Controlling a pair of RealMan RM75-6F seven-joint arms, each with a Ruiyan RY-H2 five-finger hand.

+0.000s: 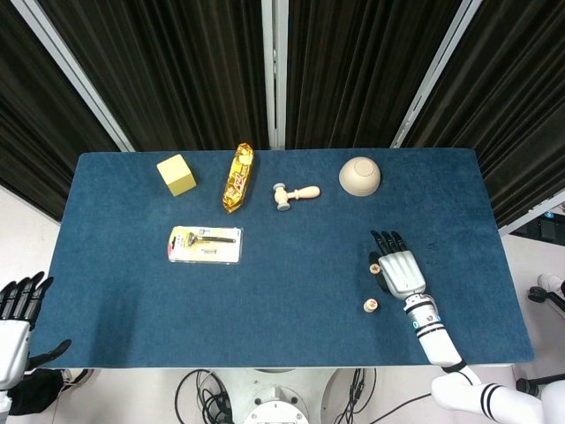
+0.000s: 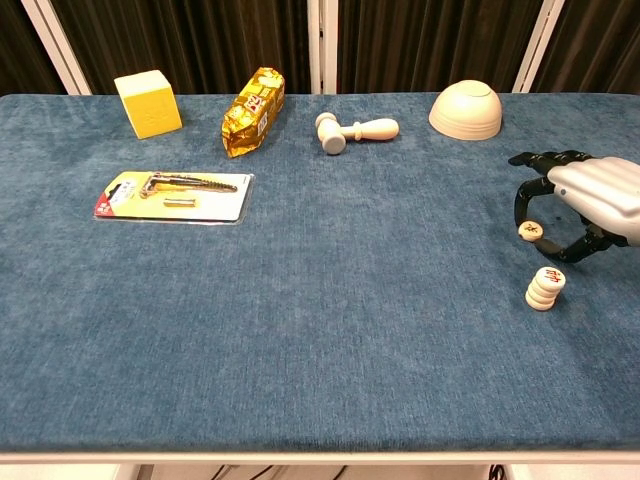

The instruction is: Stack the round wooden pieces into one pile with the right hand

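One loose wooden piece (image 2: 530, 231), one pile (image 2: 545, 288)

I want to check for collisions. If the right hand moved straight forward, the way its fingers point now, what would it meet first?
Probably nothing: past the right hand lies bare table. The bowl sits left of that line, though depth is unclear.

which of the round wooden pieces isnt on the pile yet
The single wooden piece, right under the right hand, between its thumb and fingers. The others form the pile, nearer the table's front edge.
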